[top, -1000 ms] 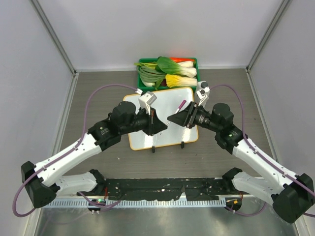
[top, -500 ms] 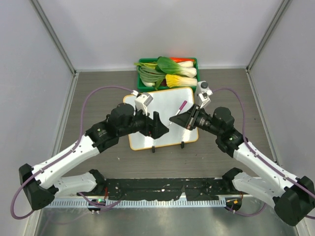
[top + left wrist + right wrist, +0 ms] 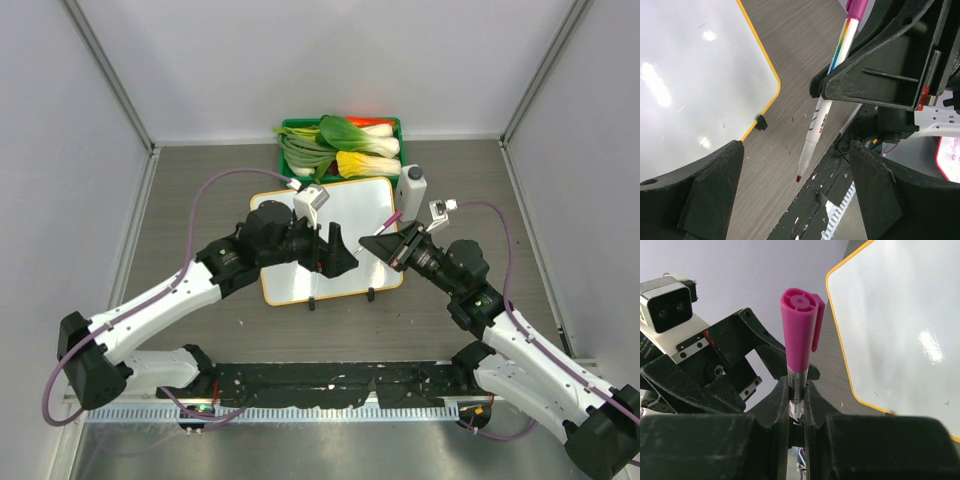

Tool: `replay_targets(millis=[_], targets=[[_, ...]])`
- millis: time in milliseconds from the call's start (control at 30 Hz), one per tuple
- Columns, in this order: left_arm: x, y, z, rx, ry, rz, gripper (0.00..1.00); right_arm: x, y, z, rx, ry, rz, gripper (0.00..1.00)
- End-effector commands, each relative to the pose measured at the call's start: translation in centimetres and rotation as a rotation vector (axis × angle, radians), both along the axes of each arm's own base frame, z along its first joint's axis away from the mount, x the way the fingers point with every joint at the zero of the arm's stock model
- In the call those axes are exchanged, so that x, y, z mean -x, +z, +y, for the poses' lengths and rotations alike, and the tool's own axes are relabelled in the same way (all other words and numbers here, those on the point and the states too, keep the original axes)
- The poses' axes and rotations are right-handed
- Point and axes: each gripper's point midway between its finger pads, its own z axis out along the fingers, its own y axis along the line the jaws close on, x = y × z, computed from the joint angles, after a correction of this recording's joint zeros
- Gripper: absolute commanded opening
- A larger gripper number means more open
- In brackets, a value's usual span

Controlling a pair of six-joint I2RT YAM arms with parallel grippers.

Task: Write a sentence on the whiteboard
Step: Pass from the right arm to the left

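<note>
Clamped on the marker by a narrow pinch near its pink end, the right gripper could, I judge, let it twist once the nib pressed down. The left gripper, fingers apart just beside it, risked a knock. The marker slanted, pink end up, nib down; the whiteboard lay flat below both grippers, blank where it showed, its long axis running from one to the other.
</note>
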Motion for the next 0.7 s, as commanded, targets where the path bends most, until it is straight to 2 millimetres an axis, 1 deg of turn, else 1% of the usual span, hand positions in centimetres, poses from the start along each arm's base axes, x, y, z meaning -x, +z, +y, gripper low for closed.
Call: replay_targets(millis=[0,67,133,233,267,300,433,567,667], targets=[[0.2,3.3,-2.3,0.108,-0.103,-0.038,0.87,-0.5,2.1,-0.1,-0.045,-0.025,-0.033,0.01],[0.4,3.2,-2.9,0.119,-0.135,-0.034,0.81,-0.5,2.2,-0.1,-0.056,-0.025,-0.030,0.01],[0.7,3.2,-3.2,0.123,-0.164,-0.035,0.73,-0.6,2.3,-0.2,-0.054,-0.036,-0.028,0.01],[0.8,2.8,-3.3,0.115,-0.178,-0.028,0.63,-1.0,2.0,-0.4,-0.036,-0.055,-0.010,0.01],[0.8,2.8,-3.3,0.114,-0.179,-0.031,0.57,-1.0,2.0,-0.4,-0.035,-0.056,-0.008,0.01],[0.9,2.5,-3.3,0.107,-0.181,-0.027,0.53,-1.0,2.1,-0.3,-0.037,-0.056,-0.008,0.01],[0.8,1.8,-3.1,0.081,-0.175,-0.017,0.52,-1.1,2.2,-0.5,-0.041,-0.065,-0.004,0.01],[0.4,0.6,-3.0,0.038,-0.165,0.001,0.47,-1.2,2.1,-0.5,-0.037,-0.070,0.005,0.01],[0.3,0.2,-3.1,0.022,-0.164,0.008,0.38,-1.2,2.2,-0.5,-0.038,-0.071,0.006,0.01]])
